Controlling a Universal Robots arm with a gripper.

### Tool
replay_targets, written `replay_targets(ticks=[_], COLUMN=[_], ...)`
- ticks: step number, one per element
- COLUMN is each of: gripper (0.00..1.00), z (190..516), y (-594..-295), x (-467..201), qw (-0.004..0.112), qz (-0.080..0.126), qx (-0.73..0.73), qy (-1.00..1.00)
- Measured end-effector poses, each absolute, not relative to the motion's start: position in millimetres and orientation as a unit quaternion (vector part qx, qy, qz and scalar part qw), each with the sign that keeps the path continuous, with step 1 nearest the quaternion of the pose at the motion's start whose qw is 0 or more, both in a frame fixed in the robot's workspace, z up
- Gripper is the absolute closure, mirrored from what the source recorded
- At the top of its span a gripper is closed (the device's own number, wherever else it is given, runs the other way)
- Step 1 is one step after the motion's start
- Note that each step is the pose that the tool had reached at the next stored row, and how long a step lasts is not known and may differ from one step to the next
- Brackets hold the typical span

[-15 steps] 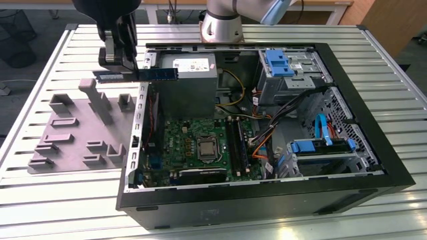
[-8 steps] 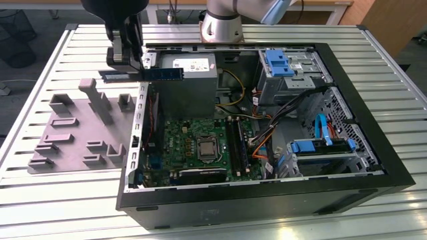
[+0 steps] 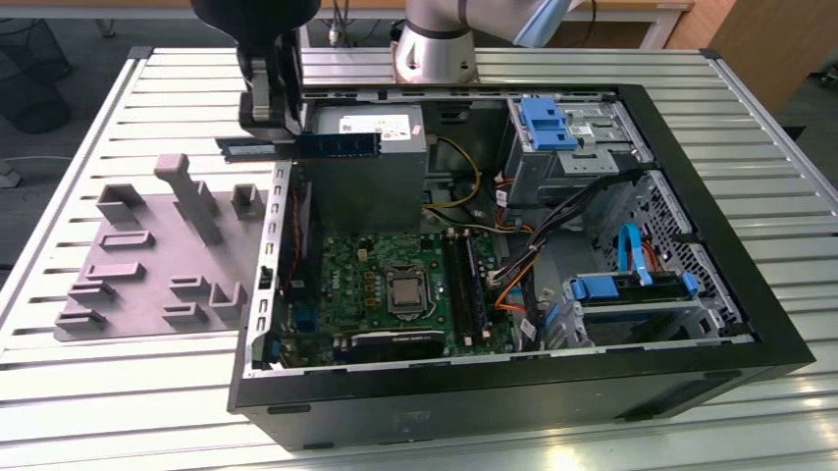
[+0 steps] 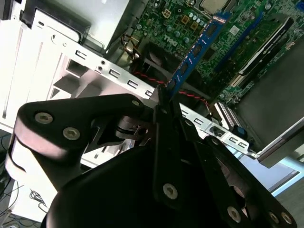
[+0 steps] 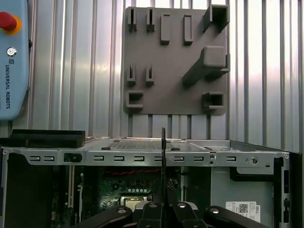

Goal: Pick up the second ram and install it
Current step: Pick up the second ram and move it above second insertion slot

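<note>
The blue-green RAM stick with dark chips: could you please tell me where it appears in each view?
Exterior view: blue-green RAM stick level in the black gripper, over the open black case's edge.
Second wrist view: stick slanting from the gripper across the green motherboard.
First wrist view: stick edge-on, a thin dark line.
Shared landmark: the green motherboard.

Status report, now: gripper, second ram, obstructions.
Gripper shut on the second ram. Ram held level in the air over the case wall, not in the motherboard slots. Nothing seen blocking them.
</note>
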State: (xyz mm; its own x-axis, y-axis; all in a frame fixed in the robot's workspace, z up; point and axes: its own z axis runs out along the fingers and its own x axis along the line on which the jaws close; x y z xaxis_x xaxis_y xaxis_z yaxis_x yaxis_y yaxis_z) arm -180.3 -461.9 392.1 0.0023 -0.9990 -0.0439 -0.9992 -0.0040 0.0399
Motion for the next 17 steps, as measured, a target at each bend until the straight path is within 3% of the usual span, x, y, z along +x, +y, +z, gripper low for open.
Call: replay_targets(ticks=[17], gripper=[0.86], z=[392], y=[-462], x=[-157], qw=[0.001], qz=[0.03], qx=[-0.708], qy=[0.706])
